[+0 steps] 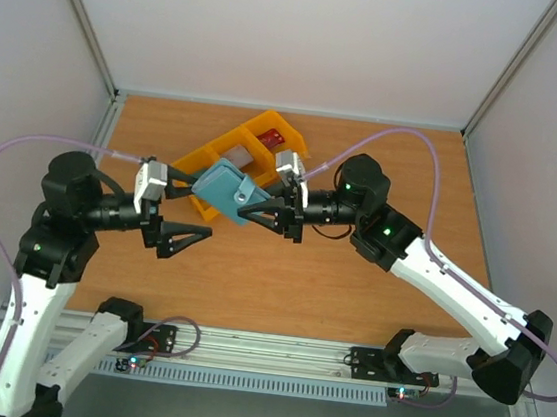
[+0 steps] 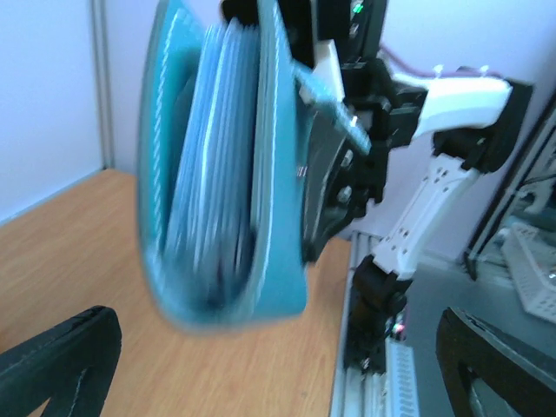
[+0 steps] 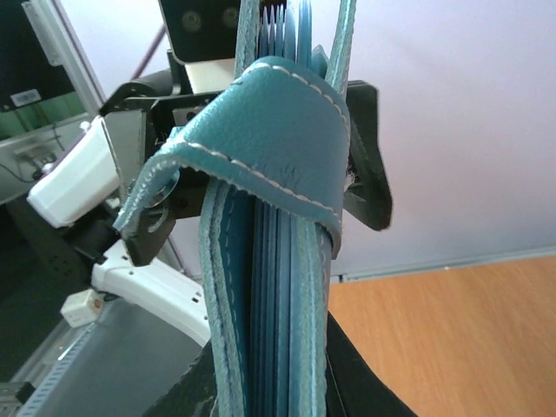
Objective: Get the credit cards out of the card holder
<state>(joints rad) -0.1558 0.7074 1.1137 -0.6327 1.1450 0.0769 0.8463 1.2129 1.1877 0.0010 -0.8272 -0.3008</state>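
Note:
The card holder (image 1: 226, 191), a dusty-blue soft wallet, hangs above the table between the two arms. My right gripper (image 1: 261, 213) is shut on its right edge. In the right wrist view the card holder (image 3: 269, 261) stands edge-on between my fingers (image 3: 369, 382), its strap folded over the top; only blue pocket layers show, no card edge. My left gripper (image 1: 189, 242) is open just left of and below it, touching nothing. In the left wrist view the card holder (image 2: 226, 174) is blurred. A red card (image 1: 273, 135) and a pale card (image 1: 236, 153) lie in the yellow bin.
The yellow bin (image 1: 200, 162), with several compartments, stands behind the card holder at the back middle of the wooden table (image 1: 350, 287). A metal rail (image 1: 272, 351) runs along the near edge. White walls close in the left, right and back.

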